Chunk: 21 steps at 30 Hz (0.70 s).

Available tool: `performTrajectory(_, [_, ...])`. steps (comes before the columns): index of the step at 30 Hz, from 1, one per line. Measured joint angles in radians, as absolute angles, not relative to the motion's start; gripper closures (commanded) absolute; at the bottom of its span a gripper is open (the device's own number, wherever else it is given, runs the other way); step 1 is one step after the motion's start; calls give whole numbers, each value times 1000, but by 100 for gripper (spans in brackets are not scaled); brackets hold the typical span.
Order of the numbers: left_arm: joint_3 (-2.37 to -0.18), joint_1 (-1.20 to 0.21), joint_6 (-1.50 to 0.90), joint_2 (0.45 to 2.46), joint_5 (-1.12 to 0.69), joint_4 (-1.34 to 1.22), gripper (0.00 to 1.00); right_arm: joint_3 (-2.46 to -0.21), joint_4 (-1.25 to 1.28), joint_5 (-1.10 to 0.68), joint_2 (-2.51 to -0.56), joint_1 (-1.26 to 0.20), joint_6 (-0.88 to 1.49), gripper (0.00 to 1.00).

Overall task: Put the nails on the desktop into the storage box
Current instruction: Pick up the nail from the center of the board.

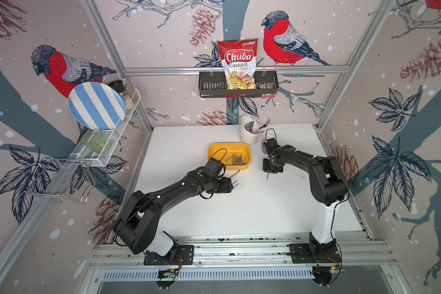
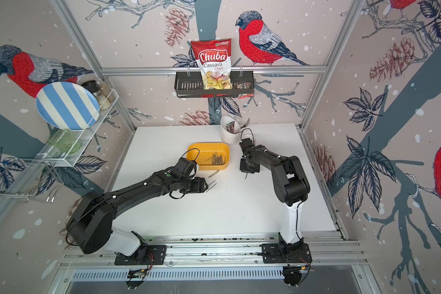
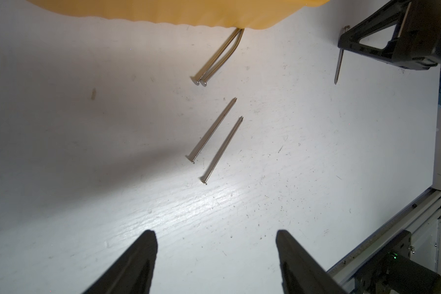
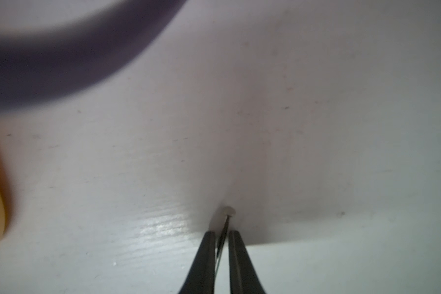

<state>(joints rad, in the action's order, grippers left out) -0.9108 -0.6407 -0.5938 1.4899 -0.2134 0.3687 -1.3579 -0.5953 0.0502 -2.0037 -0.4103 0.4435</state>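
The right tool [image 4: 220,233] is pinched together on one thin dark-grey metal nail [image 3: 338,66], held near its head, just beside the shallow yellow plastic storage box [image 1: 215,152] toward the far edge of the white desk [image 1: 252,208]. With so slim a grip, the nail may pivot and slip out. The left tool [image 3: 215,233] stands apart and empty over four loose nails [image 3: 213,129].

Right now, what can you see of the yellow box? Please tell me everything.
The box is a shallow yellow-orange tray, plastic by its look, rectangular with rounded corners, without lid. It sits flat on the white desktop. A heap of nails lies in its right half. Two more nails on the desktop reach its near wall.
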Motion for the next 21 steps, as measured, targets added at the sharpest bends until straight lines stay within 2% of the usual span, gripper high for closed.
performTrajectory(3, [-919, -641, -594, 1501, -214, 369, 24, -1354, -584, 44, -2000, -412, 443, 100])
performTrajectory(21, [-973, -641, -579, 1548, -232, 368, 23, -1433, -643, -88, -1833, -436, 472, 100])
